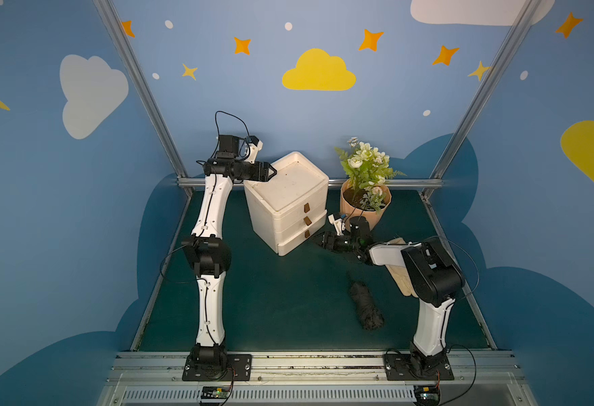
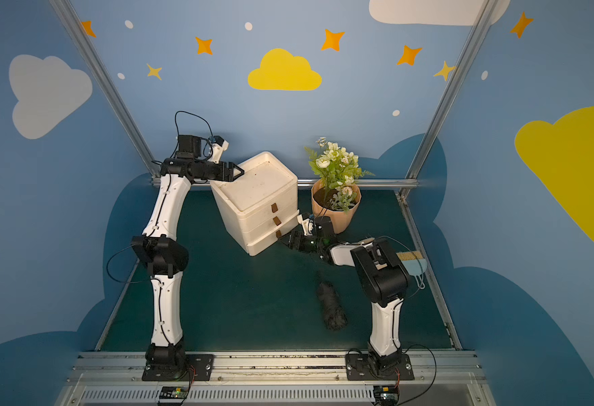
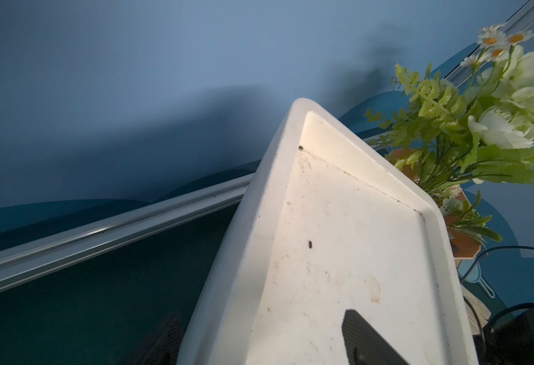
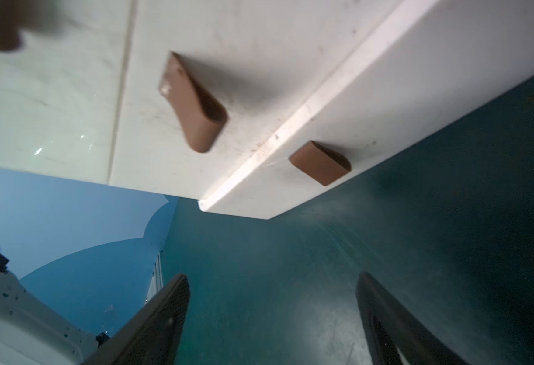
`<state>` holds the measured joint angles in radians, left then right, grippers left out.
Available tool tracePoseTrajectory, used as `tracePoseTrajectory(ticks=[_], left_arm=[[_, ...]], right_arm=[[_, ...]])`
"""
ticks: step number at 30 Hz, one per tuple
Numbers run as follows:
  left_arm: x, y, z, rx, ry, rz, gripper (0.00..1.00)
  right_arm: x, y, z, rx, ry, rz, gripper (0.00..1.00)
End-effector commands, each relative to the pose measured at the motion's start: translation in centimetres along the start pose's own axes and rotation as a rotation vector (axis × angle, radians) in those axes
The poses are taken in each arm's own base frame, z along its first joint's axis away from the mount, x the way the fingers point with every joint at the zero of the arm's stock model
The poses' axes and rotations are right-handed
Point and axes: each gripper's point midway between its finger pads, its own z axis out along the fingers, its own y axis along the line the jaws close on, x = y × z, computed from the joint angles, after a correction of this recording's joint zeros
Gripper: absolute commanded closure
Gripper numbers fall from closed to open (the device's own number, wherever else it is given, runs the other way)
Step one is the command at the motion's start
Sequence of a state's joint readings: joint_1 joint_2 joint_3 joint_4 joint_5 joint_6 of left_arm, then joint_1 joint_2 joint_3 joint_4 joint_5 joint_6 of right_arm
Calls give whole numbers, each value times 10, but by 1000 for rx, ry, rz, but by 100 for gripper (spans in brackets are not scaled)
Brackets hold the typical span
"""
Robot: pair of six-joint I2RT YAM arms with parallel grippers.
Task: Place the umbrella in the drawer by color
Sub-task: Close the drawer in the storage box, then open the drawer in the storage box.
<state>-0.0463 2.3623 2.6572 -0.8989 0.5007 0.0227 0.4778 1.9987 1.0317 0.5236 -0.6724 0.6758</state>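
Two spread pincers hold nothing: left pincer (image 1: 273, 172) over the drawer box (image 1: 288, 188), right pincer (image 4: 272, 276) by its bottom handle (image 4: 319, 162).

No lettering, label, brand or number is legible anywhere in the scene: not on the white drawers (image 1: 288, 191), the pot (image 1: 381, 209) or the painted walls (image 1: 42, 211).

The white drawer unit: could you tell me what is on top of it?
Only a few dark specks on the drawer unit's recessed top; the left gripper hides one corner.
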Motion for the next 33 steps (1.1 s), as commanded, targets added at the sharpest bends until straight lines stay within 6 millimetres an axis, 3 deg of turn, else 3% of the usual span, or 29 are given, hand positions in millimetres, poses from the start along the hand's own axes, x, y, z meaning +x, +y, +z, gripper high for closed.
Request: tracePoseTrajectory(ticks=[1, 10, 20, 29, 33], left_arm=[[10, -30, 14, 118, 38, -5, 19], [11, -27, 21, 132, 33, 13, 22], [12, -26, 22, 131, 33, 11, 22], [12, -24, 23, 123, 35, 6, 22], [12, -24, 23, 120, 34, 5, 22]], right_arm=[[-23, 15, 9, -61, -64, -87, 16], [-42, 0, 30, -93, -99, -117, 20], [-45, -10, 43, -130, -99, -116, 24], [-46, -5, 55, -236, -105, -121, 27], [-47, 0, 50, -250, -115, -126, 30]])
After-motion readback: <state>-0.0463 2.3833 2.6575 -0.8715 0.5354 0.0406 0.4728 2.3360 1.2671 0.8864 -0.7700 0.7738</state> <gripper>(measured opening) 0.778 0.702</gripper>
